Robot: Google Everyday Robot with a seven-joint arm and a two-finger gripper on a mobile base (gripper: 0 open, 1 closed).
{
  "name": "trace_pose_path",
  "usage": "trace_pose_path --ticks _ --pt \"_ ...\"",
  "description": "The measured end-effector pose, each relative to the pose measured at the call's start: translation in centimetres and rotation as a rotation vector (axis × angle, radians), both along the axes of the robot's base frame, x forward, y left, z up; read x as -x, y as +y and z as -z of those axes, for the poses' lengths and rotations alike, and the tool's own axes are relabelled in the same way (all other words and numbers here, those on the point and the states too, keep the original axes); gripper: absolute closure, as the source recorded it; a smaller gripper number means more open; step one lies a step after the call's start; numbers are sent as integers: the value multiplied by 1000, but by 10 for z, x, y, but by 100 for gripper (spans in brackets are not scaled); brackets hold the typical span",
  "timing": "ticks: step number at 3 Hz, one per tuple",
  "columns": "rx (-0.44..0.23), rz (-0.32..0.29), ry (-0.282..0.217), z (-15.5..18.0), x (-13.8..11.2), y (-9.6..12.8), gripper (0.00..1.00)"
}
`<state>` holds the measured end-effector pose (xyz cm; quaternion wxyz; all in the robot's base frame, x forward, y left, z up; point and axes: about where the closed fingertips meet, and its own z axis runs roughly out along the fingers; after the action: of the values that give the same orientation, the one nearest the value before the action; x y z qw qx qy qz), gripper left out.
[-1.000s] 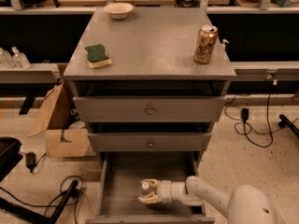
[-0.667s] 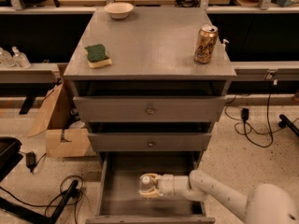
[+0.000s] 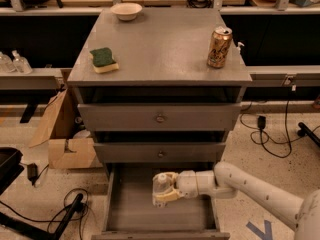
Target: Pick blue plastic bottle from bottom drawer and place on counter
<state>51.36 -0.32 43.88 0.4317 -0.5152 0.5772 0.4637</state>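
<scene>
— Where is your bottle?
— Your gripper (image 3: 167,193) reaches low into the bottom drawer (image 3: 131,211), clamped round the blue plastic bottle (image 3: 160,183). The bottle stands upright, probably so that it lifts out clear of the drawer walls.
— Anything you can't see?
— The fingers hide its middle, though its base shows below them. The counter (image 3: 160,49) lies above.
</scene>
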Motion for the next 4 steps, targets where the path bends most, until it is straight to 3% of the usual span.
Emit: trace_pose_path --ticks 1,2,4 --pt "35 1 112 -103 -6 -29 100" --pt "71 32 113 -181 -22 -53 100" --pt "46 185 81 -323 -67 -127 100"
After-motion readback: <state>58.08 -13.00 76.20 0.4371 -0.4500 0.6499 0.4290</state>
